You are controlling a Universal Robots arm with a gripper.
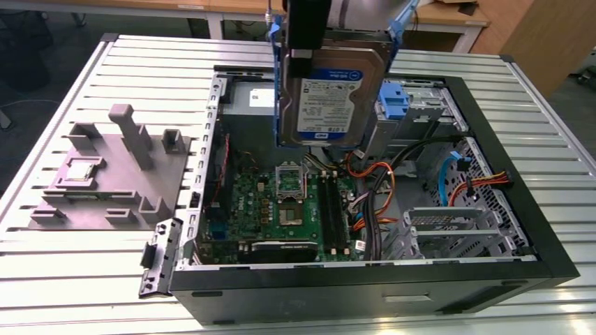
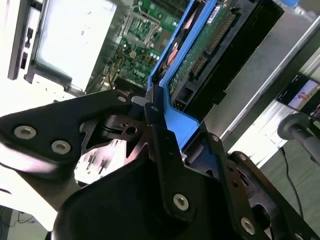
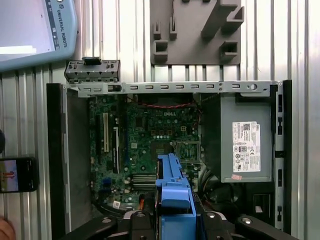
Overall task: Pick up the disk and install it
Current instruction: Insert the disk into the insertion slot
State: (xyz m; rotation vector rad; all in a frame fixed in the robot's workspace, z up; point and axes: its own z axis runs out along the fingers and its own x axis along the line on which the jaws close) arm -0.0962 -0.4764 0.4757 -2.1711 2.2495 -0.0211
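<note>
In the exterior view, the gripper (image 1: 310, 56) comes down from the top middle of the frame and is clamped on the upper end of the disk (image 1: 331, 98). The disk hangs upright with its label facing the camera, clear of the open computer case (image 1: 373, 279) below it. The case lies on its side on the slatted table (image 1: 75, 279). Inside it are the motherboard (image 1: 279, 202) at lower centre, the power supply (image 1: 250, 98) at upper left and a tangle of cables (image 1: 373, 178) right of centre. A metal drive cage (image 1: 456, 227) at lower right seems to hold no drive, though its inside is partly hidden. A grey fixture plate (image 1: 102, 174) sits outside the case, at the exterior view's left.

In the second wrist view, the black fingers (image 2: 152, 117) pinch the blue carrier frame (image 2: 177, 120), with the disk's circuit side running away from them.

In the first wrist view, the carrier frame's edge is nearest the camera, above the motherboard, with the power supply (image 3: 245, 137) beside it.

As I judge it, the main risk is the grip. It sits on thin plastic at one end, so the frame could flex or slip and drop the disk onto the board. The loose cables could also snag a corner and tilt it.
</note>
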